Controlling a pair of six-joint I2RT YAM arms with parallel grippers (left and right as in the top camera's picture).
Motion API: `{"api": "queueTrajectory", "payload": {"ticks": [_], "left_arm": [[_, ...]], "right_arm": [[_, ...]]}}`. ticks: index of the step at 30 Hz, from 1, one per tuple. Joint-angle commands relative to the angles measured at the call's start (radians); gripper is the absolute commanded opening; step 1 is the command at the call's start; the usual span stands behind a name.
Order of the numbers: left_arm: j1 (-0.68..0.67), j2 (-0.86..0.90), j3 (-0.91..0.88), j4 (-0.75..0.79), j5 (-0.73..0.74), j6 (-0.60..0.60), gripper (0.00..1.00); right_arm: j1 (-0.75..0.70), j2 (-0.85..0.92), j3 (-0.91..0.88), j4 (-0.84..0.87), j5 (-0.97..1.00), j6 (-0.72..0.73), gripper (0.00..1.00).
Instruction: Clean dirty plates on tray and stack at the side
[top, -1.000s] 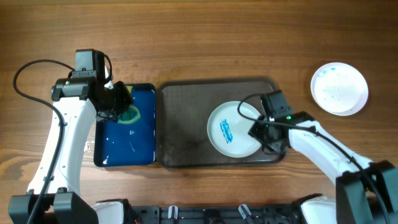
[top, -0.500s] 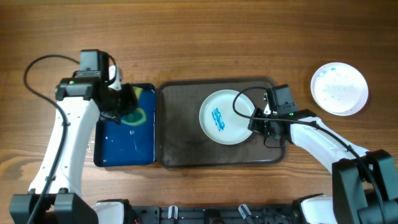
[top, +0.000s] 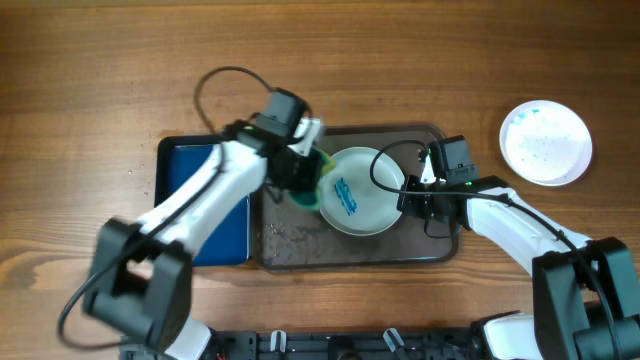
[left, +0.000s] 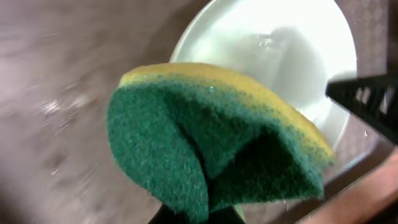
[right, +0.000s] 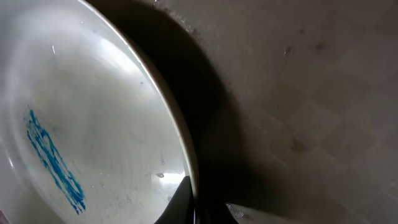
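Observation:
One dirty plate (top: 365, 185), white with a blue scribble (top: 345, 197), lies on the dark tray (top: 290, 245). My right gripper (top: 408, 203) is shut on its right rim. The right wrist view shows the rim (right: 180, 134) pinched between the fingers, with a dark shadow under the plate on the tray (right: 311, 93). My left gripper (top: 305, 178) is shut on a green and yellow sponge (left: 211, 137), which hangs folded just off the plate's (left: 280, 43) left edge. A white plate (top: 546, 142) with faint blue specks sits on the table at the far right.
A glossy blue tray (top: 190, 200) lies left of the dark tray, partly under my left arm. Water drops glisten on the dark tray's near left part (top: 285, 232). Bare wooden table (top: 400, 60) surrounds everything.
My left arm swung right from the blue tray, carrying the sponge to the plate's left edge. My right gripper shut on the plate's rim, and the plate shifted up and left.

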Motion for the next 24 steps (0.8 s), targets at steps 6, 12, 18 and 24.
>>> {"api": "queueTrajectory", "payload": {"ticks": [6, 12, 18, 24], "left_arm": [[-0.162, 0.213, 0.017, 0.282, 0.061, -0.209, 0.04], [-0.222, 0.323, 0.017, 0.328, -0.021, -0.325, 0.04], [-0.164, 0.328, 0.017, 0.100, -0.314, -0.355, 0.04], [-0.061, 0.328, 0.017, -0.018, -0.355, -0.365, 0.04]], "right_arm": [[0.006, 0.044, -0.040, -0.031, -0.030, 0.003, 0.05], [0.006, 0.044, -0.040, -0.044, -0.030, 0.010, 0.04], [0.006, 0.044, -0.040, -0.049, -0.029, 0.013, 0.04], [0.006, 0.044, -0.040, -0.048, -0.029, 0.024, 0.05]]}}
